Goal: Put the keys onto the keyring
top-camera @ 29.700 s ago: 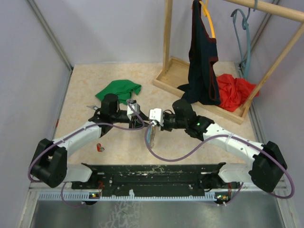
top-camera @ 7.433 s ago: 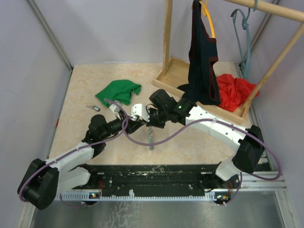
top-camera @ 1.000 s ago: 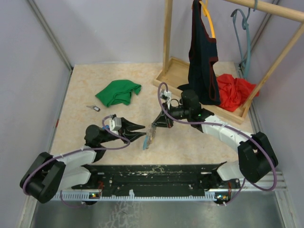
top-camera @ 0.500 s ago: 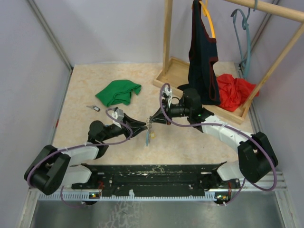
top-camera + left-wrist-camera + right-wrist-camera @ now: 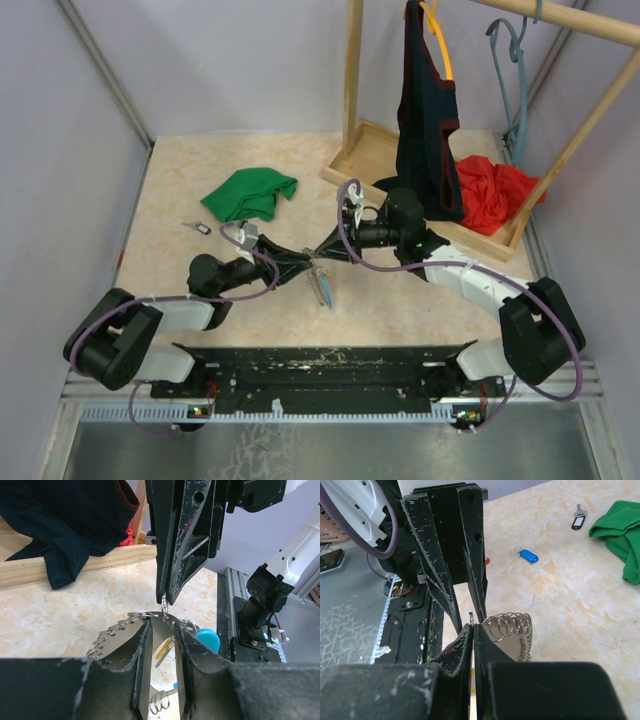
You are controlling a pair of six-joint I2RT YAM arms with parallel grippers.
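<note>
The keyring (image 5: 323,285) hangs over the table's middle, a loop of silvery rings (image 5: 512,625) with a pale band. My right gripper (image 5: 473,626) is shut on a small ring at its top (image 5: 164,600). Facing it is my left gripper (image 5: 163,630), fingertips at the loop's top. Its jaws stand a narrow gap apart, and the table shows through. I cannot tell whether the pads touch the metal. A blue key head (image 5: 207,637) and a yellow one (image 5: 164,650) hang just beyond the left fingers. On the table lie another blue key (image 5: 527,556) and a black-tagged key (image 5: 197,228).
A green cloth (image 5: 250,193) lies at the back left. A wooden rack base (image 5: 360,170) at the back right carries a dark garment (image 5: 425,130) and red cloth (image 5: 490,190). The black rail (image 5: 320,365) runs along the near edge.
My left gripper has slid right up to the keyring and narrowed its jaws. The keyring has swung a little under the right gripper, which stays shut on it.
</note>
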